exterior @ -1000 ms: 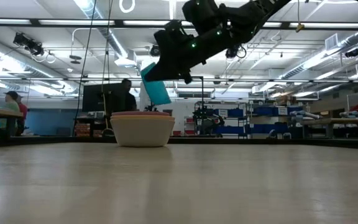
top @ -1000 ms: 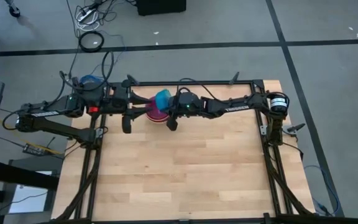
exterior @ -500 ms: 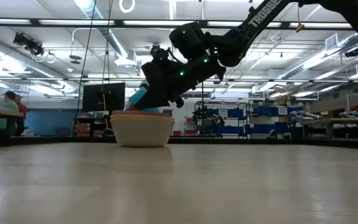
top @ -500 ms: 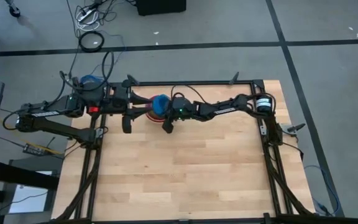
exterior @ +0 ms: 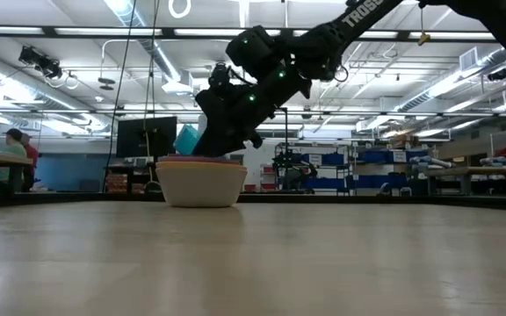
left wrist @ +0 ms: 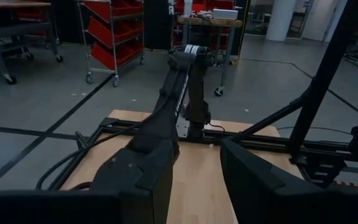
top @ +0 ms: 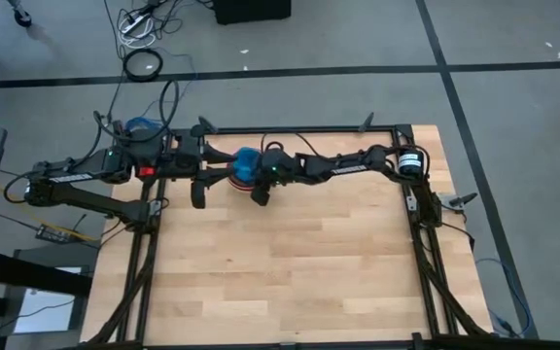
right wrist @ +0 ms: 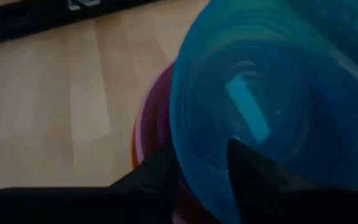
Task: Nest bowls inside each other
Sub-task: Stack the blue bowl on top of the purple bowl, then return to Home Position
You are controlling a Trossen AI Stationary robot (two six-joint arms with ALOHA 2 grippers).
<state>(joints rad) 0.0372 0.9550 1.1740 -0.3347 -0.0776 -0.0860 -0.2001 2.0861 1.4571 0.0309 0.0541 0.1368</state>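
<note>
A stack of nested bowls (exterior: 200, 183) stands near the table's far edge, its cream outer bowl resting on the wood and pink and orange rims (right wrist: 143, 134) showing. The blue bowl (right wrist: 260, 106) sits tilted in the top of the stack, one side sticking up (exterior: 187, 139). My right gripper (right wrist: 204, 177) reaches down to it from the table's right, open, one finger inside the blue bowl and one outside its rim. My left gripper (left wrist: 197, 180) waits left of the stack (top: 214, 167), raised, open and holding nothing. My right gripper's fingers (right wrist: 250, 171) stand on either side of the blue bowl's near rim (right wrist: 178, 146), with a gap wider than the wall. They come slanting down from the table's right. Whether either finger touches the bowl I cannot tell.
Black frame rails (top: 299, 128) run along the table's far edge and down both sides. The wooden top (top: 280, 262) stretches free toward the near edge. People (exterior: 20, 154) sit far off in the room behind.
My right gripper has gone down and toward the table's left, tipping further downward, with the blue bowl. The bowl, which hung tilted above the stack, now sits in the top of the stack, still tilted.
</note>
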